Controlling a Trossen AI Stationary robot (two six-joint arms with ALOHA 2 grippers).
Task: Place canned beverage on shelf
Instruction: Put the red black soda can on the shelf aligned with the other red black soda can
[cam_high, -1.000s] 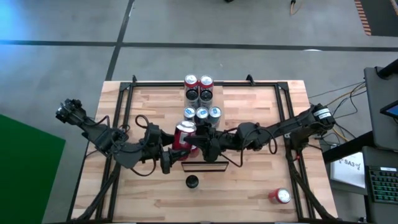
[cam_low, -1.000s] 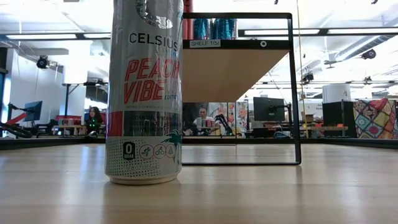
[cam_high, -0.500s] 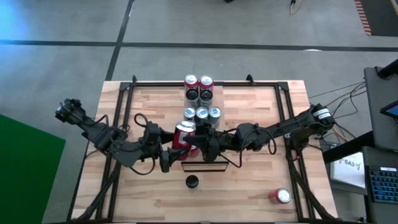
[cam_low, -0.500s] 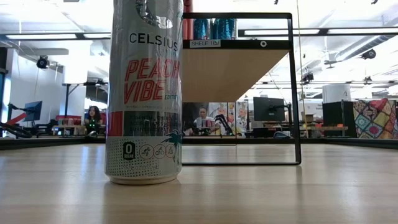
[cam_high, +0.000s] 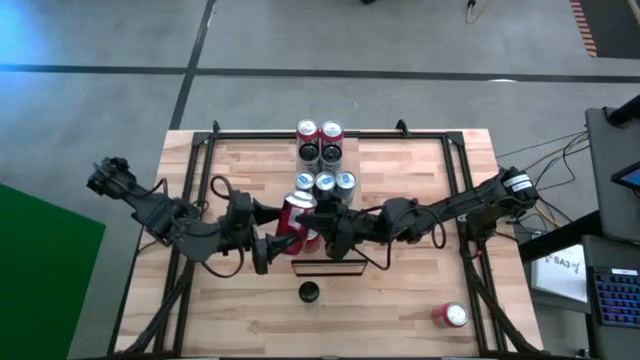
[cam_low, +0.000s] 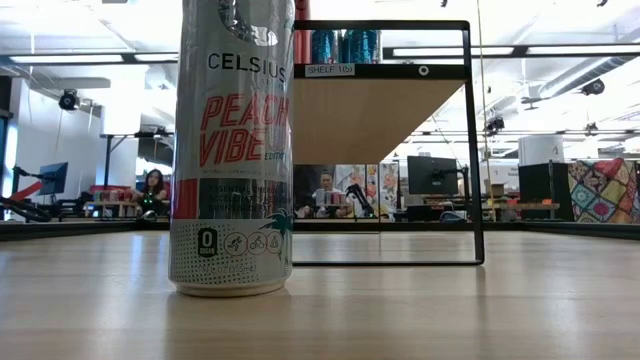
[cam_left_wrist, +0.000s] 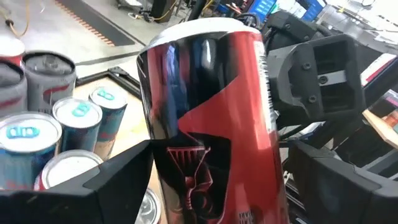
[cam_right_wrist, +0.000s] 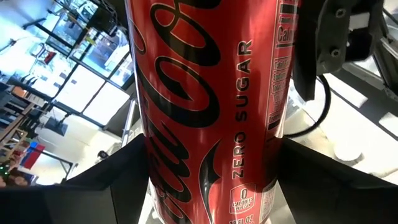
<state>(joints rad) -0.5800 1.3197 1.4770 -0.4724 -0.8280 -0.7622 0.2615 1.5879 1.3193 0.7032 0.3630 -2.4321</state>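
The red cola can (cam_high: 297, 214) is above the middle of the table (cam_high: 420, 290), over the near end of the shelf (cam_high: 328, 268), just short of the silver-topped cans (cam_high: 324, 183) already standing there. It is not set down yet. The right gripper (cam_high: 322, 229) clamps it from the right side, fingers (cam_right_wrist: 124, 180) against the can's sides. The left gripper (cam_high: 262, 247) sits just off the can's left side, fingers (cam_left_wrist: 118, 180) spread and seemingly clear. Lowering and release appear to remain.
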